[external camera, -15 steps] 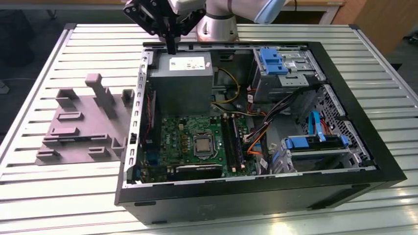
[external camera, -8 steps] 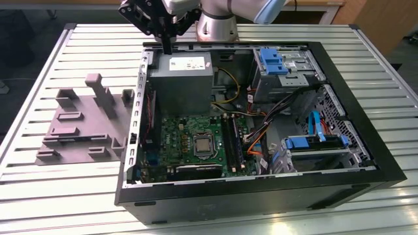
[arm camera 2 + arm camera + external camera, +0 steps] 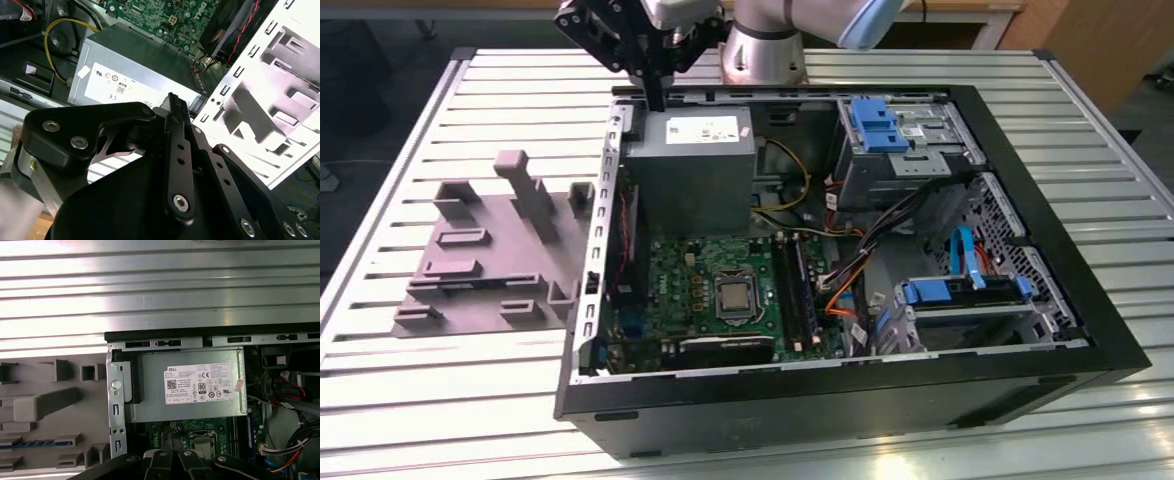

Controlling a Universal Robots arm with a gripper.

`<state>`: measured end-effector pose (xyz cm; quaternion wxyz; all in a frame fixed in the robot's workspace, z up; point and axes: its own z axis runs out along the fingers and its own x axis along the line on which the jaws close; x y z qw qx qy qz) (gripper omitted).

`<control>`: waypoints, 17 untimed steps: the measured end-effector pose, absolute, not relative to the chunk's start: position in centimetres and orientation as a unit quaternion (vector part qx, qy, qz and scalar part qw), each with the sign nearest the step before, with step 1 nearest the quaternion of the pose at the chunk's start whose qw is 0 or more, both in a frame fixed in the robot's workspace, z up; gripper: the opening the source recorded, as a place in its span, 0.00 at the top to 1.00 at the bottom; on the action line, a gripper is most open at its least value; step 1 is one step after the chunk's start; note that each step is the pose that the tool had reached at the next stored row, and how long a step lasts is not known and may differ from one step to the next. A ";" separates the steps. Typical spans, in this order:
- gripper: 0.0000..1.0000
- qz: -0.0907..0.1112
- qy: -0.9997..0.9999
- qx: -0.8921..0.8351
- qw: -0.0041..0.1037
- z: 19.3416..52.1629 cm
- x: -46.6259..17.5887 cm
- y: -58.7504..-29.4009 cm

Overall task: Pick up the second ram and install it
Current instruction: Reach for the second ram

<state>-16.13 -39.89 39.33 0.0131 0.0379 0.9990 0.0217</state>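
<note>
- Grey holder [image 3: 45, 407]: the second ram [image 3: 35, 442] appears as a thin dark strip lying in a slot. It is indistinct and cut off at the frame edge.
- Gripper [image 3: 654, 98]: fingers pressed together, with no visible load, above the computer case's [image 3: 854, 400] far corner beside the power supply [image 3: 694, 150].

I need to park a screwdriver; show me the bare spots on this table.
Bare slats lie on the table beyond the grey holder, and along the near edge in front of it. Inside the case is crowded with cables; the gripper hangs by the power supply.
</note>
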 end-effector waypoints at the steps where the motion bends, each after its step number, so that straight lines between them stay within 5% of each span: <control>1: 0.89 0.022 0.999 0.038 0.013 39.3 -16.2 -39.9; 17: 0.89 0.022 0.999 0.038 0.013 39.3 -17.3 -39.9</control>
